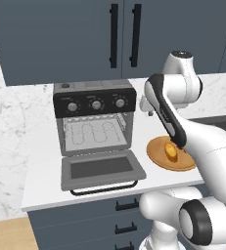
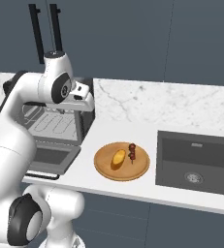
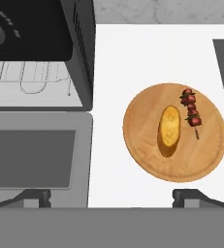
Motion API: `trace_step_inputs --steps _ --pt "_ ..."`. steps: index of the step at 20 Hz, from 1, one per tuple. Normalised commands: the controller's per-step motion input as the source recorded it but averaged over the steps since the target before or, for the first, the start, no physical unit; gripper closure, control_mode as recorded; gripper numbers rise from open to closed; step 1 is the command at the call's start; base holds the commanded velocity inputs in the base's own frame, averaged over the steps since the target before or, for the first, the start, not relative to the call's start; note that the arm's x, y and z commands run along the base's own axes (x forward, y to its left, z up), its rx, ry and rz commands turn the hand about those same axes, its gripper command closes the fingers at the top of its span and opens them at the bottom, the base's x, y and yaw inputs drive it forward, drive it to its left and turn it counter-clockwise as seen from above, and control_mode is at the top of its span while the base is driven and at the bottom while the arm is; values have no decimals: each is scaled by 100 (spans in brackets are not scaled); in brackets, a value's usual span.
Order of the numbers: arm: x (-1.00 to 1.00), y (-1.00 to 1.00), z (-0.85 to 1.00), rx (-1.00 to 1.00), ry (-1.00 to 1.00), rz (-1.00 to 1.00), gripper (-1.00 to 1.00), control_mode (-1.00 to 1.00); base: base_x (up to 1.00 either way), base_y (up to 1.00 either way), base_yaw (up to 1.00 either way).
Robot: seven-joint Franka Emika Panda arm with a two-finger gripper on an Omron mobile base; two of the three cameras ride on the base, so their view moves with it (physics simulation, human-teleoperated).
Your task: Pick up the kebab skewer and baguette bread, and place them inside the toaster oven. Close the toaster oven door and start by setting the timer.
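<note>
Behind the arm, the wooden plate (image 1: 158, 157) is partly hidden.

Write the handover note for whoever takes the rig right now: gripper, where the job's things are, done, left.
Gripper: open, empty, high above the counter near the toaster oven's right side.
Kebab skewer and baguette bread: side by side on the wooden plate, right of the oven, untouched.
Toaster oven door: folded down, wire rack bare.
Done: door is open, nothing loaded.
Left: put both foods in, close the door, set the timer knob.
</note>
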Motion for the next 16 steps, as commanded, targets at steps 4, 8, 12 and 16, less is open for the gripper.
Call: trace_step_inputs --steps 4,8,12,16 --pt "0 0 0 0 0 0 -100 -100 0 0 0" --pt "-23 0 0 -3 -6 1 -100 -100 0 0 0" --pt "-59 82 -63 -39 -24 9 -100 -100 0 0 0" --pt "-38 100 -59 -40 -16 28 -100 -100 0 0 0"
